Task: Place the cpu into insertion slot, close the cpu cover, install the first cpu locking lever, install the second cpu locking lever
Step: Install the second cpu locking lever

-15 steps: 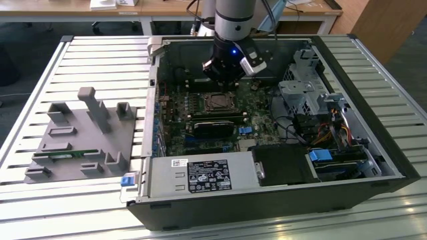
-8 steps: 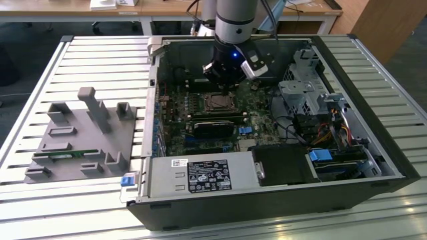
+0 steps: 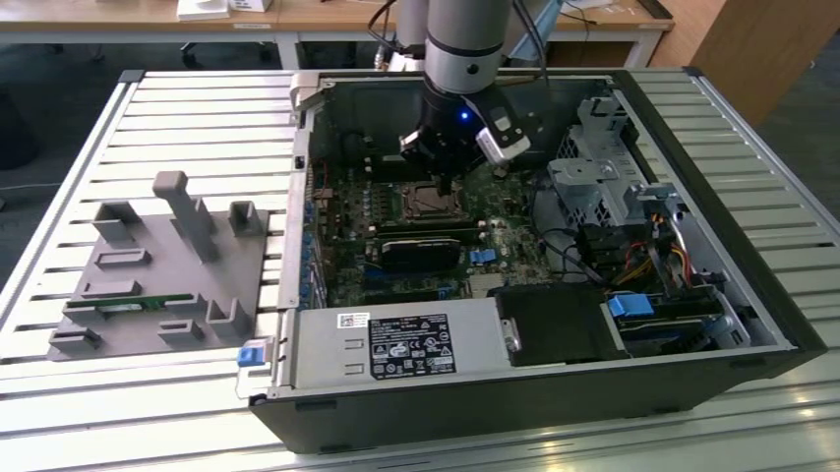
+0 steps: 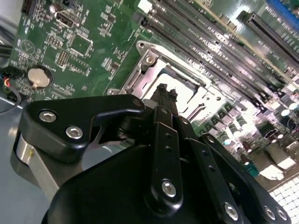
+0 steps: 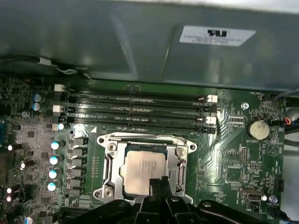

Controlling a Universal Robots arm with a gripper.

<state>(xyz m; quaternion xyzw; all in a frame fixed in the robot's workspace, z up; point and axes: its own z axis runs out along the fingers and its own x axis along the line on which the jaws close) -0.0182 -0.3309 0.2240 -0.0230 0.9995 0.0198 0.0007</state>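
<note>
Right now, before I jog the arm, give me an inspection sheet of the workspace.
Surface: slatted metal table carrying an open computer case.
Job's things: cpu lies in the insertion slot; cpu cover is down, framing it. Whether the levers are latched cannot be told.
Clutter: grey fixture block on the table, at the exterior view's left.
Claw: claw shut, tips just above the socket, holding nothing that can be seen.
Cables: bundle of coloured wires inside the case, at the exterior view's right.
Surroundings: wooden desks beyond the table.
</note>
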